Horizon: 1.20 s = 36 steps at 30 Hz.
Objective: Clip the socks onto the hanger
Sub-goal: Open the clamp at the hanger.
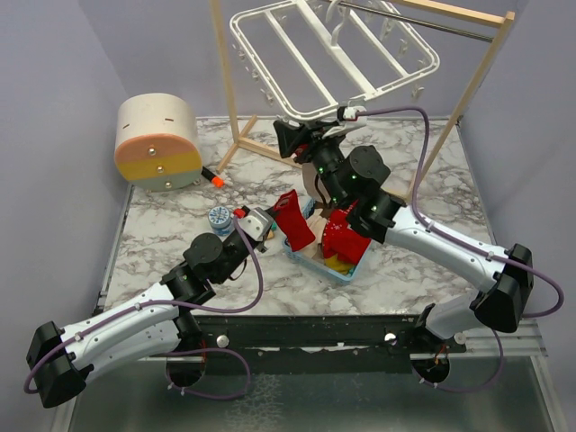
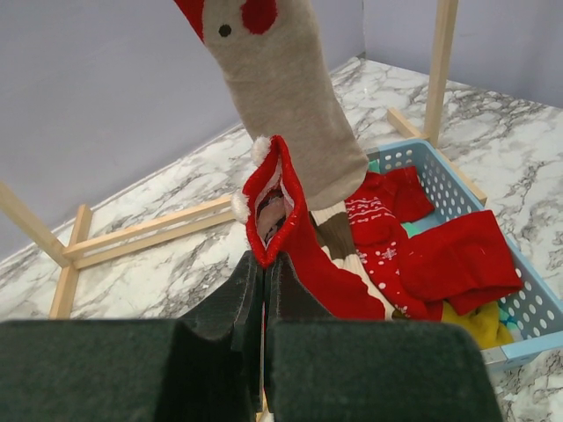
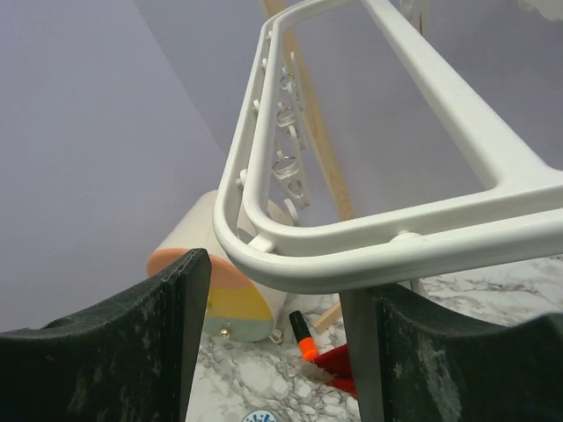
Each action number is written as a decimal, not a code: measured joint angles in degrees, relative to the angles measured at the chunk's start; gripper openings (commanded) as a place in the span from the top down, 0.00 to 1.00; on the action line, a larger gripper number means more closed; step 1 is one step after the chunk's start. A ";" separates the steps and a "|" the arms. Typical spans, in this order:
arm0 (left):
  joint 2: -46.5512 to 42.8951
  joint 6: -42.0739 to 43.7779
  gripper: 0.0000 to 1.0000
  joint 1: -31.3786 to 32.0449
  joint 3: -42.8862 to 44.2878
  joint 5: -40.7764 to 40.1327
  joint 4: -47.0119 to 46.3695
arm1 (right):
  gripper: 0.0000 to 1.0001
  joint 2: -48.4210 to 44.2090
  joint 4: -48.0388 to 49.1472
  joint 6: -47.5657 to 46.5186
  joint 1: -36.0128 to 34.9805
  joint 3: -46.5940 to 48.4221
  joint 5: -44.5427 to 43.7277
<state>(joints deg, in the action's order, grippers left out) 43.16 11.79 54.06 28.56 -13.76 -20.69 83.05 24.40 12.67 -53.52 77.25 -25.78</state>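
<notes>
My left gripper (image 1: 255,225) is shut on the cuff of a red sock (image 1: 292,220) and holds it upright beside the basket. In the left wrist view the jaws (image 2: 264,264) pinch the red cuff (image 2: 274,207). A beige sock (image 2: 290,97) with red parts hangs down from above just behind it; its top is out of view. More red socks (image 2: 457,259) and a yellow one (image 2: 475,321) lie in the basket. My right gripper (image 1: 292,139) is open and empty, just under the near left corner of the white hanger (image 1: 333,58). That corner (image 3: 290,264) shows above its spread fingers (image 3: 149,343).
A light-blue basket (image 1: 310,262) sits mid-table between the arms. The wooden stand (image 1: 229,90) carries the hanger at the back. A cylinder with peach, yellow and teal bands (image 1: 157,142) lies at the back left. An orange-tipped marker (image 1: 212,177) and a small round blue-white item (image 1: 220,219) lie nearby.
</notes>
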 measured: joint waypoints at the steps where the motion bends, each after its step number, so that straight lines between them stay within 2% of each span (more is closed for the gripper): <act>1: -0.02 -0.07 1.00 0.00 0.00 0.00 0.00 | 0.35 0.00 0.20 0.26 0.00 -0.44 0.07; 15: -0.74 -0.24 1.00 0.00 -0.31 0.17 -0.07 | 0.35 -0.17 6.69 1.51 0.00 -7.45 1.49; 25: -0.74 -0.39 1.00 0.00 -0.33 0.24 -0.13 | 0.36 -0.81 17.92 0.00 0.00 -13.46 2.03; 36: -0.72 -0.42 1.00 0.00 -0.55 0.26 -0.20 | 0.36 -0.81 24.48 -2.54 0.00 -14.53 2.10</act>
<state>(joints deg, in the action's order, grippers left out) 42.44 11.38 54.06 28.01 -13.50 -20.88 82.24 48.88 10.13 -53.52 62.72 -23.68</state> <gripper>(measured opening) 0.026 0.643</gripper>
